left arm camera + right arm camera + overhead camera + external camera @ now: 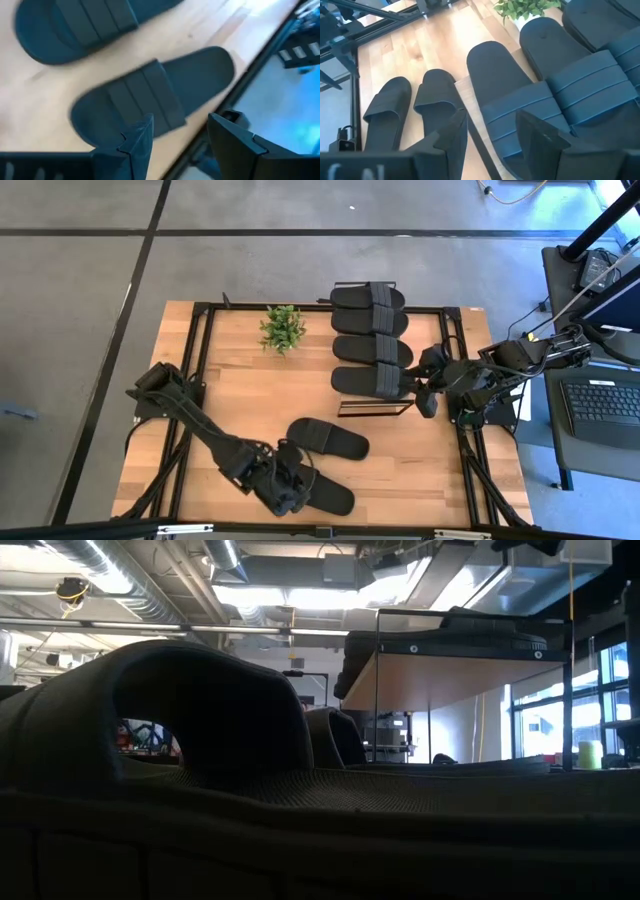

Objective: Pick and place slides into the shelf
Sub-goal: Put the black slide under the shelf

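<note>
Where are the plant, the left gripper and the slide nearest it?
plant (283, 328), high view, middle of the green leaves.
left gripper (290, 498), high view, between its open fingertips, above the slide.
nearest slide (325, 494), high view, bare sole at the table's front edge.

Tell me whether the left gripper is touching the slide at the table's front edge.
Apart. In the left wrist view the left gripper hangs open above the slide, whose strap and sole show between and past the fingertips with no contact.
</note>
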`<state>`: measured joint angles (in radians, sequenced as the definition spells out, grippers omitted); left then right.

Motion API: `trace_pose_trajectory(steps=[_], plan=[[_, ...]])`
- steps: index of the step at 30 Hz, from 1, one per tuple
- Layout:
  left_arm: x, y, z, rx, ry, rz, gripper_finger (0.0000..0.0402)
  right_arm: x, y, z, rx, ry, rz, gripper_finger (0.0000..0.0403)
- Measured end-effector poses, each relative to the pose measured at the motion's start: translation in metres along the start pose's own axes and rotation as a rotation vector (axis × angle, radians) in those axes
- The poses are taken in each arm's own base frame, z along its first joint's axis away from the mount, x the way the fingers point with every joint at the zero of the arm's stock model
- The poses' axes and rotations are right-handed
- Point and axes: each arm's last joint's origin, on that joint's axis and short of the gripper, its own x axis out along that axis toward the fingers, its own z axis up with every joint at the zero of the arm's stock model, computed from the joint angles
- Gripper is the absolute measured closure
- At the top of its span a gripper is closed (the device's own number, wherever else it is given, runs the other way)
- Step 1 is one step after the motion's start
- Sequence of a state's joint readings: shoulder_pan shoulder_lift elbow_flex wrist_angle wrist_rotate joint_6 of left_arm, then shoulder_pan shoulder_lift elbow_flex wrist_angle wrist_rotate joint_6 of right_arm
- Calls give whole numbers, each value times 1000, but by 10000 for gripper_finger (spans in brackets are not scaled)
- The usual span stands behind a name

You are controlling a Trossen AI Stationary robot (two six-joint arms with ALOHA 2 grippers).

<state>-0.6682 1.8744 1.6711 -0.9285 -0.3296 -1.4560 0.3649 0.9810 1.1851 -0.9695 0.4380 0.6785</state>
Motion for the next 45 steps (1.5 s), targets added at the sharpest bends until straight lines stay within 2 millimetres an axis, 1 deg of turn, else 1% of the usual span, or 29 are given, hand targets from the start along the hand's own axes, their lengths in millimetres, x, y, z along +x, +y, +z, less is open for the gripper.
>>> trace_pose_trajectory(steps=[3, 7, 11, 14, 17, 19, 21, 25, 27, 30, 34, 38, 42, 45], plan=[[-6, -5, -11, -23, 1, -51, 224, 1, 1, 0, -2, 11, 10, 236], [-24, -11, -23, -37, 18, -145, 224, 2, 1, -1, -10, 21, 3, 236], [-33, -11, -35, 16, -85, -162, 224, 4, 2, -2, -16, 30, -2, 236], [-35, -12, -40, 2, -104, -173, 224, 5, 2, -2, -23, 36, -8, 236], [-29, -13, -45, -20, -85, -212, 224, 5, 1, -3, -31, 49, -20, 236], [-23, -16, -49, -48, -78, -270, 224, 6, 1, -4, -37, 57, -27, 236], [-15, -18, -52, -93, -77, -347, 224, 7, 1, -4, -41, 60, -30, 236], [6, -15, -61, -162, -94, -483, 224, 10, 3, -5, -69, 68, -36, 236], [17, -9, -64, -189, -111, -525, 224, 12, 4, -5, -74, 74, -40, 236], [31, 3, -67, -193, -116, -523, 224, 15, 6, -5, -81, 84, -48, 236], [40, 22, -70, -238, -101, -448, 224, 19, 8, -6, -96, 94, -56, 236], [49, 46, -73, -294, -88, -337, 224, 21, 8, -6, -111, 98, -58, 236], [58, 71, -71, -384, -92, -256, 224, 21, 8, -6, -107, 97, -58, 236], [64, 84, -66, -414, -99, -224, 224, 20, 8, -6, -105, 95, -57, 236]])
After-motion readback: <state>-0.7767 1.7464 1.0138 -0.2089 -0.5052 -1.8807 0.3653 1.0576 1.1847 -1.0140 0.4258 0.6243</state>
